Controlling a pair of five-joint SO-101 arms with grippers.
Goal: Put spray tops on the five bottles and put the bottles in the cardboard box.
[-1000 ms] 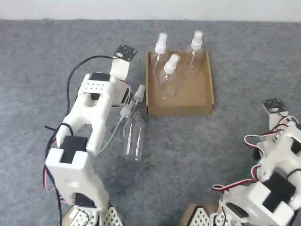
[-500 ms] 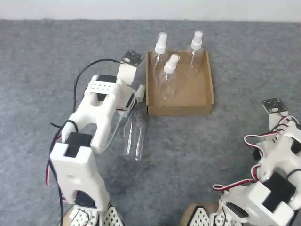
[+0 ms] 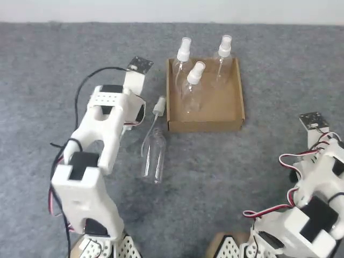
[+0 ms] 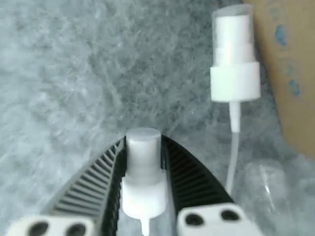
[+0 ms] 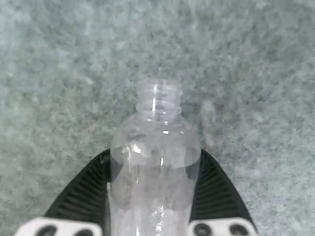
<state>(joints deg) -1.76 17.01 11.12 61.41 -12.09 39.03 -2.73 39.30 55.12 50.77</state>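
Left gripper (image 4: 142, 145) had a spray top (image 4: 142, 177) in its grip; just ahead of it, a second spray top (image 4: 235, 73) lay beside the cardboard box (image 4: 290, 73). Right gripper (image 5: 155, 160) had an uncapped bottle (image 5: 155, 196) in its grip.

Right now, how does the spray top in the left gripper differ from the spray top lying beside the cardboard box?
The held spray top is clamped in the left gripper; the loose spray top lies free on the carpet, beside the cardboard box. The loose spray top shows its long thin tube; the held spray top's tube barely shows. Both are white and alike in shape.
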